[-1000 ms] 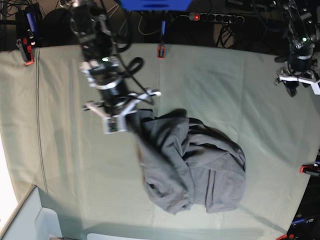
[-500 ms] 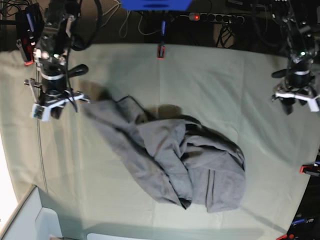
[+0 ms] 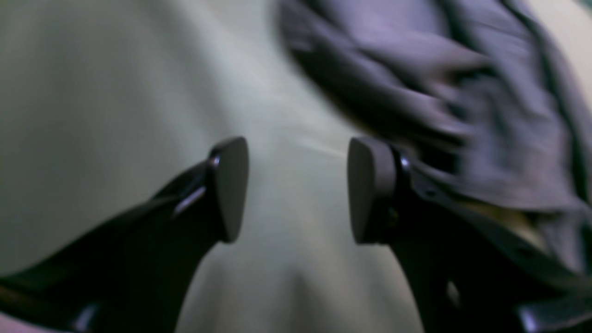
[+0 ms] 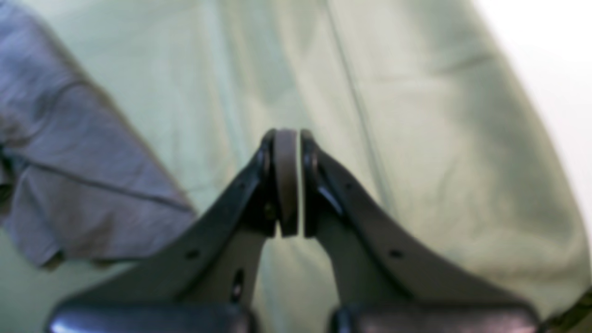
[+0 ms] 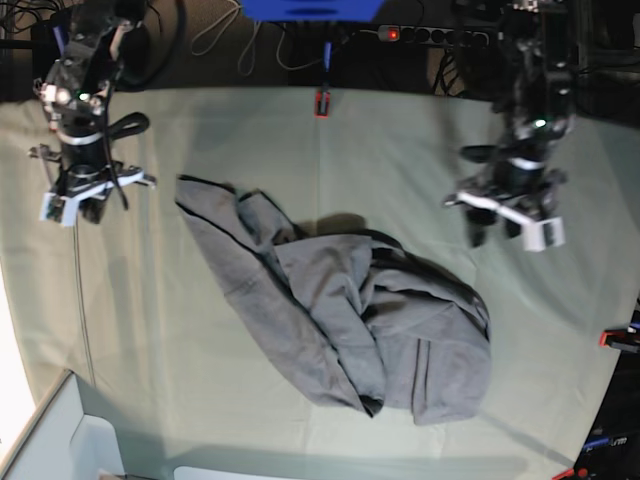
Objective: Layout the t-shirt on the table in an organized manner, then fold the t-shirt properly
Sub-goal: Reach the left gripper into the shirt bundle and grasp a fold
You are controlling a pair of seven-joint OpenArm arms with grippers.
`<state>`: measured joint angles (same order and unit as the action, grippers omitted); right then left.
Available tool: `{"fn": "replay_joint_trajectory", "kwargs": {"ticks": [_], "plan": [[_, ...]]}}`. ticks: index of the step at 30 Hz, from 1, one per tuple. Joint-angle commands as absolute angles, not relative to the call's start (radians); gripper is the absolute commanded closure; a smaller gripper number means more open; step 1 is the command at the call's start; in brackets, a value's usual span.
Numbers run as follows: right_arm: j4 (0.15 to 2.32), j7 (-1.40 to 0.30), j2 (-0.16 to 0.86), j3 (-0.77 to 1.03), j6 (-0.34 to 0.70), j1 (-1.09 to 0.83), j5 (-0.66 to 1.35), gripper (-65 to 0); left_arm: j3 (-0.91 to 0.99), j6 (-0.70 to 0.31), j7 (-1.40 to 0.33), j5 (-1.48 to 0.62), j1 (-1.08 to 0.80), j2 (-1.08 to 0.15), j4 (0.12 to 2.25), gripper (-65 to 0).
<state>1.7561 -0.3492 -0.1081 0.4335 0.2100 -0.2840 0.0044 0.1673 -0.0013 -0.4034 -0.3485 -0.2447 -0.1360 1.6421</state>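
Note:
The grey t-shirt [image 5: 370, 320] lies crumpled mid-table, with one part drawn out to a point at the upper left [image 5: 195, 190]. The table [image 5: 400, 150] is covered in pale green cloth. In the base view my right gripper [image 5: 78, 205] hovers at the far left, apart from the shirt. The right wrist view shows that gripper [image 4: 286, 180] shut on nothing, with the t-shirt [image 4: 69, 162] off to its left. My left gripper [image 5: 503, 230] hangs right of the shirt. It is open [image 3: 298, 189] over bare cloth, the blurred t-shirt [image 3: 416, 69] just beyond its right finger.
Red-orange clamps sit at the far edge [image 5: 322, 103], the left corner [image 5: 55, 110] and the right edge [image 5: 615, 338]. A white box [image 5: 60, 440] stands at the lower left. A power strip [image 5: 430, 35] and cables lie behind the table.
The right gripper dragged a part of the shirt out to the upper left, and now stands clear of it. The left arm has swung in from the right edge toward the shirt.

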Motion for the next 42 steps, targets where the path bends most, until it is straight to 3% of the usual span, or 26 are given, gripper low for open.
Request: {"fn": "replay_joint_trajectory", "kwargs": {"ticks": [1, 10, 13, 18, 32, 35, 38, 42], "plan": [[1.773, -0.325, -0.107, 0.435, 0.240, -0.283, 0.005, 0.0, 0.131, 0.001, -0.375, -0.346, -0.220, -0.142, 1.655, -33.7], [1.776, -0.326, -0.104, 0.406, 0.243, -0.338, 0.001, 0.0, -0.162, 0.005, -0.374, -0.344, -0.058, -0.065, 1.423, -33.7], [1.776, -0.326, -0.104, 0.406, 0.243, -0.348, 0.001, -5.3, -0.220, 0.005, -0.374, -0.344, -0.024, -0.041, 1.363, -33.7], [1.776, -0.326, -0.104, 0.406, 0.243, -0.366, 0.001, -10.4, -0.237, 0.007, -0.372, -0.344, 0.007, -0.015, 1.291, -33.7], [1.771, -0.326, -0.084, 0.409, 0.243, -0.389, 0.001, -10.5, -0.242, 0.005, -0.260, -0.346, 0.064, -0.013, 1.182, -32.8], [1.771, -0.326, -0.084, 0.410, 0.243, -0.389, 0.001, -10.5, -0.239, 0.005, -0.259, -0.352, 0.073, -0.013, 1.182, -21.8], [1.771, -0.326, -0.084, 0.410, 0.243, -0.390, 0.001, -10.4, -0.236, 0.005, -0.259, -0.354, 0.077, -0.013, 1.178, -2.0], [1.770, -0.326, -0.084, 0.410, 0.243, -0.390, 0.001, -10.3, -0.234, 0.005, -0.260, -0.354, 0.073, -0.016, 1.184, -0.4]]}}
